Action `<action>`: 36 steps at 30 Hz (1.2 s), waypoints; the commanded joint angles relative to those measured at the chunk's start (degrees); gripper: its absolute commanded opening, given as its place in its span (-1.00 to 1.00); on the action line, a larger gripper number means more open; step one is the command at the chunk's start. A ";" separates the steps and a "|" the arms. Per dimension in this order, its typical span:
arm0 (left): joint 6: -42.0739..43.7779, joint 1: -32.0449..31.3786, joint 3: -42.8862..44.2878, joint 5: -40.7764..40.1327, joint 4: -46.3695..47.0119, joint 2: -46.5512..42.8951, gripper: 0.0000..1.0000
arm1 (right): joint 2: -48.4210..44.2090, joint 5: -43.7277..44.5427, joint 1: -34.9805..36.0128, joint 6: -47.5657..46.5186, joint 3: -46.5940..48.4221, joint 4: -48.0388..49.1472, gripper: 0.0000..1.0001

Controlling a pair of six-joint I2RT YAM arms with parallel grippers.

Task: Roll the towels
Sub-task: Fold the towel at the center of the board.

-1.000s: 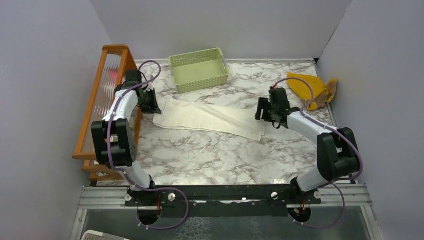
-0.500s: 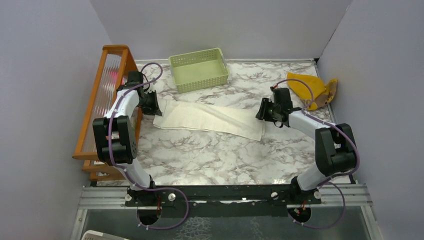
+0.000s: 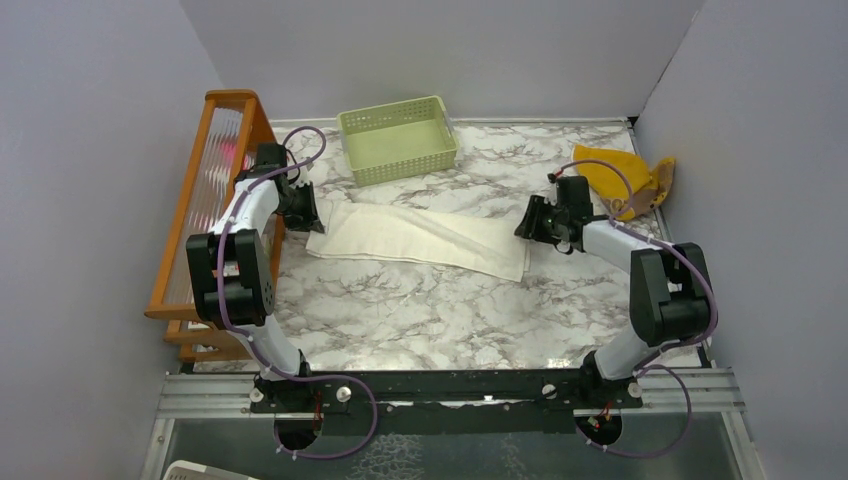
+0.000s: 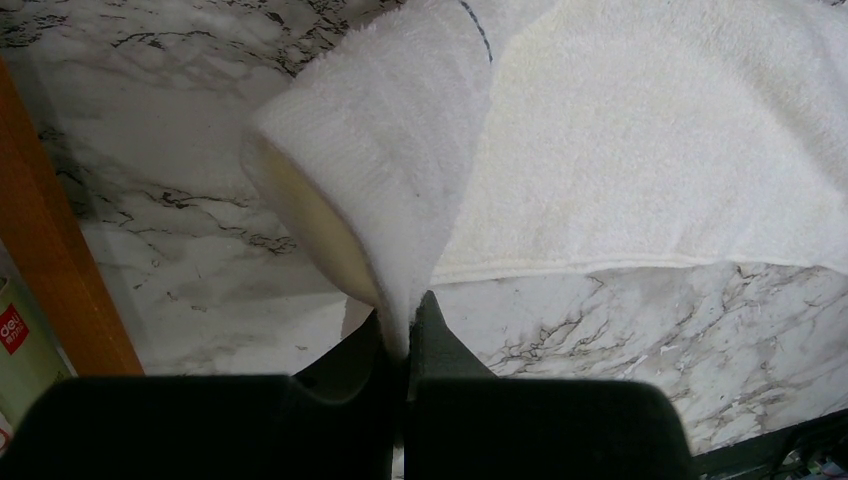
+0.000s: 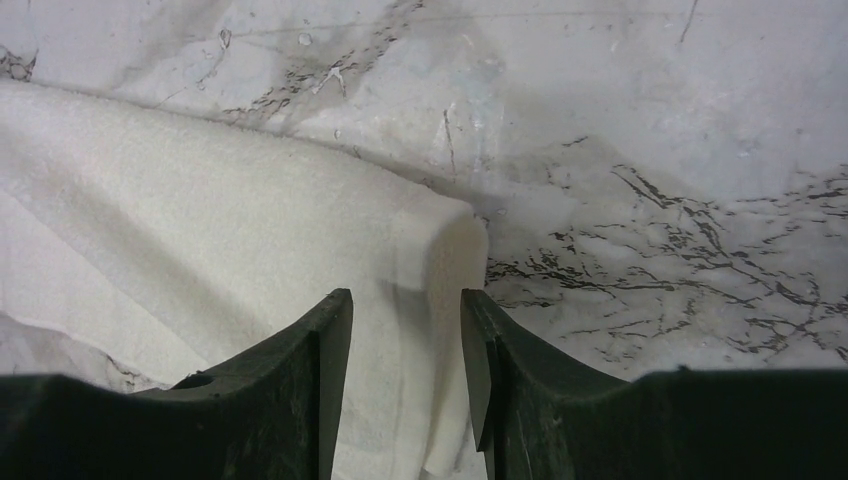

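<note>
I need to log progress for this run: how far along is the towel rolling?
Done: no towel is rolled; the cream towel lies stretched out flat. In hand: the left pincer is shut on its lifted corner, and the right pincer hangs open over the other end. Left: rolling it, then the mustard towel, crumpled at the far right.

The left hand [image 4: 403, 325] clamps; the right hand [image 5: 405, 300] gapes.
</note>
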 commanded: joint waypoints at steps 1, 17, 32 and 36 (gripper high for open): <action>0.99 -0.10 -0.45 0.36 -0.83 0.75 -1.00 | 2.23 -6.48 -0.03 -0.93 -0.58 3.33 -0.14; 1.43 -0.11 -0.28 0.10 -1.07 1.39 -1.00 | 3.73 -5.53 -0.21 -1.55 9.19 -0.66 -0.86; 1.73 -0.10 -0.06 0.20 -1.16 1.67 -1.00 | 9.75 -5.64 -3.26 -0.23 16.38 -3.78 -0.91; 1.82 -0.12 -0.01 0.20 -1.25 1.82 -1.00 | 11.81 -8.38 -5.26 2.55 16.79 -2.23 -0.97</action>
